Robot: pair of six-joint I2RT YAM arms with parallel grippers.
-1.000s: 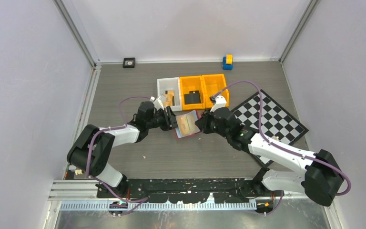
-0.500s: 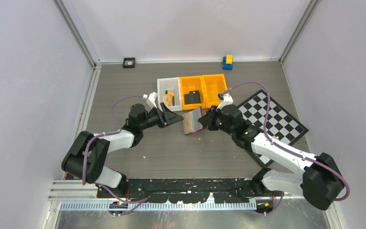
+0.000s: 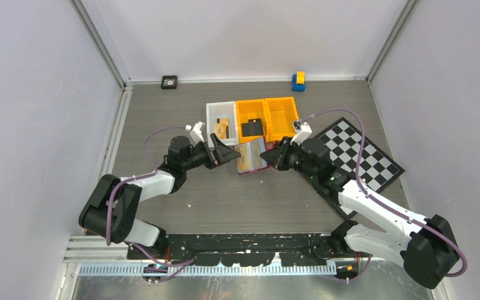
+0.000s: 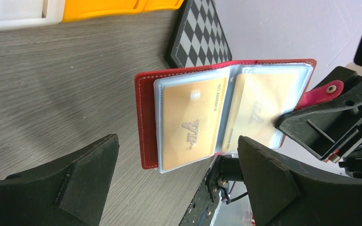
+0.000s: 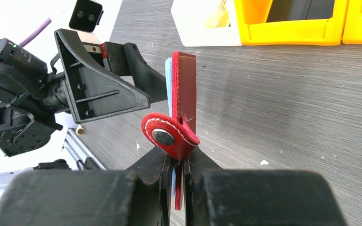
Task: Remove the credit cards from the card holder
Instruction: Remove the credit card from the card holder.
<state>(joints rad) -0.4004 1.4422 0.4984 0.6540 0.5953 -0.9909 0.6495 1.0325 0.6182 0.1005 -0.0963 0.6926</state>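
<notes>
The red card holder [image 3: 251, 156] is held up off the table, open, its clear sleeves facing my left arm. My right gripper [image 3: 274, 157] is shut on its edge by the snap tab [image 5: 169, 134]. In the left wrist view the card holder [image 4: 143, 122] shows two tan credit cards [image 4: 188, 125] side by side in the sleeves. My left gripper [image 3: 225, 152] stands open just left of the holder, and nothing is between its fingers [image 4: 75, 179]. From the right wrist the holder [image 5: 184, 84] appears edge-on, pinched in my right gripper [image 5: 179, 165].
Behind the holder stand a white bin [image 3: 214, 107] with a tan item inside and two orange bins [image 3: 240, 115]. A chequered board [image 3: 356, 153] lies under the right arm. A blue and yellow toy [image 3: 298, 81] and a small black block [image 3: 169, 82] sit by the back wall.
My left gripper has opened wide and drawn back a little to the left. My right gripper has carried the holder up, tilting it more upright.
</notes>
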